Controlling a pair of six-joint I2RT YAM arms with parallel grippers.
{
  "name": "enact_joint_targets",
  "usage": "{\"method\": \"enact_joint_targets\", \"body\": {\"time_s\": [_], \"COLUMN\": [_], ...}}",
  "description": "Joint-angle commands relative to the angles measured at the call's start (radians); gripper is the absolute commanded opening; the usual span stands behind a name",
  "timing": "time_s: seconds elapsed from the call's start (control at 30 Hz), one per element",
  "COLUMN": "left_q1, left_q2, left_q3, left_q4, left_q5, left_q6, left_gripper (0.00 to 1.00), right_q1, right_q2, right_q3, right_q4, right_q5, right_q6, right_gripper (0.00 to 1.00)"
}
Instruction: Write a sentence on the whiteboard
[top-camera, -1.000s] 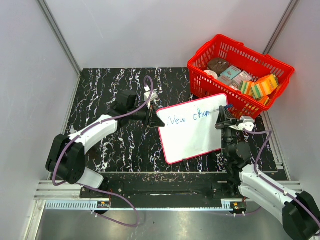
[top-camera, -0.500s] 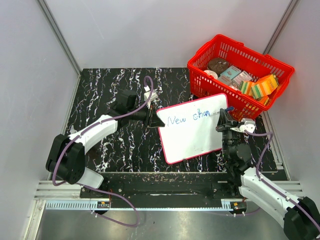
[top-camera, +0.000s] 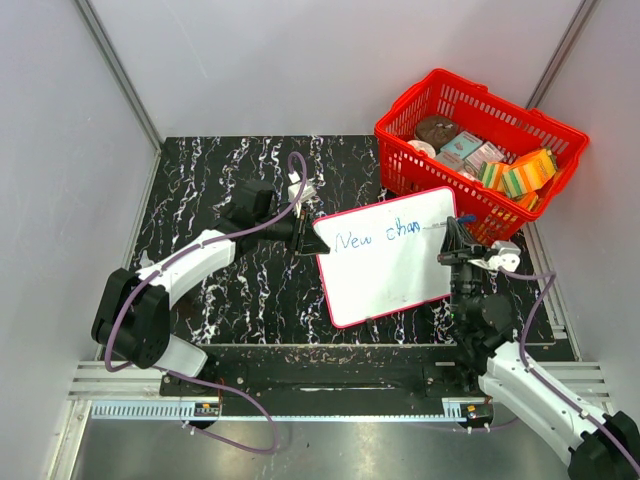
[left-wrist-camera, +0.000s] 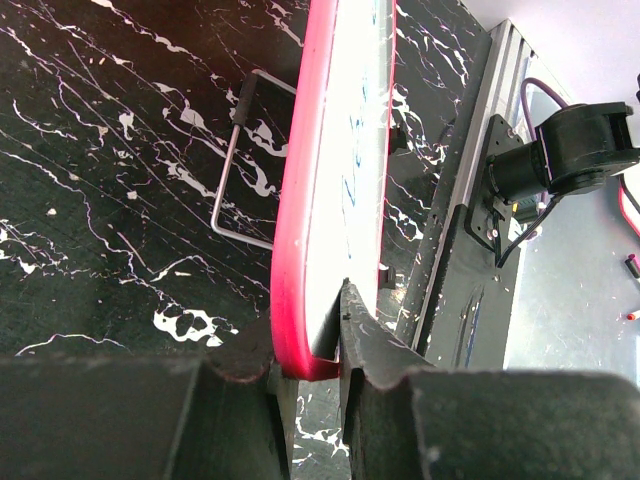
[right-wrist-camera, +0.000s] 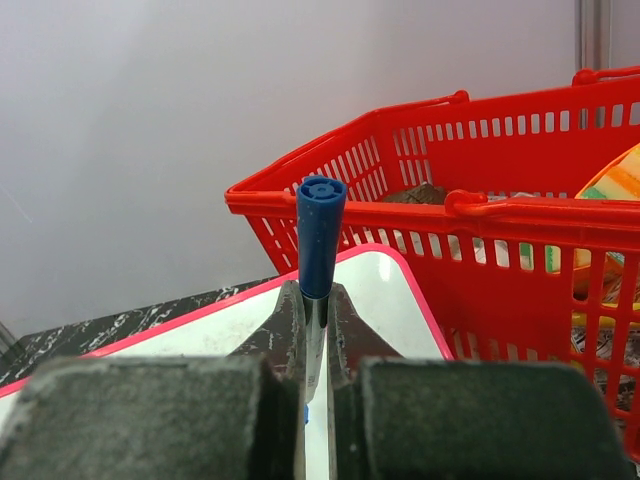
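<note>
A: Board (top-camera: 385, 270) from above?
B: Just beside the basket (top-camera: 407, 98). Left gripper (top-camera: 305, 238) holds its left edge. Right gripper (top-camera: 450, 232) hangs at its right end, by the sentence (top-camera: 375, 236).
A: Left wrist?
B: Jaws clenched on the red rim, with a wire stand (left-wrist-camera: 232, 165) behind. Probably light, stiff and slick, so the rim is the place to grip.
A: Right wrist?
B: Clamped on a blue marker (right-wrist-camera: 320, 230), thin and likely slippery, above the board.

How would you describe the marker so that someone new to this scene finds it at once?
Find the red basket at the table's far right; the whiteboard sits just in front of it. At the board's right edge the right gripper is shut on a slim marker, its round blue end poking out between the fingers. Nothing else nearby is a thin blue stick.
</note>
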Motion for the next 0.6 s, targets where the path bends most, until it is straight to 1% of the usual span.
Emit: {"method": "enact_joint_targets", "body": {"time_s": [0.0,0.17,0.27,0.57], "left_q1": [-0.026,-0.026,-0.026,-0.029], "left_q2": [0.046,0.043,0.046,0.049], "left_q3": [-0.037,-0.042,-0.043,-0.036], "left_q4": [-0.12,-0.12,-0.123,-0.125], "left_q5": [-0.226,-0.229,-0.232,-0.23], "left_q6": [0.232,0.234,0.238,0.24], "left_gripper": [0.0,0.0,0.0,0.0], "right_q1": [-0.003,-0.003,-0.003,-0.003], "right_q2": [0.039,0.121,0.136,0.142], "right_q3": [0.046,0.058,0.068,0.071], "right_q4": [0.053,0.15,0.166,0.193], "right_q5": [0.031,0.048,0.057,0.022], "right_q6": [-0.054,-0.106,-0.119,-0.116], "right_gripper": [0.0,0.0,0.0,0.0]}}
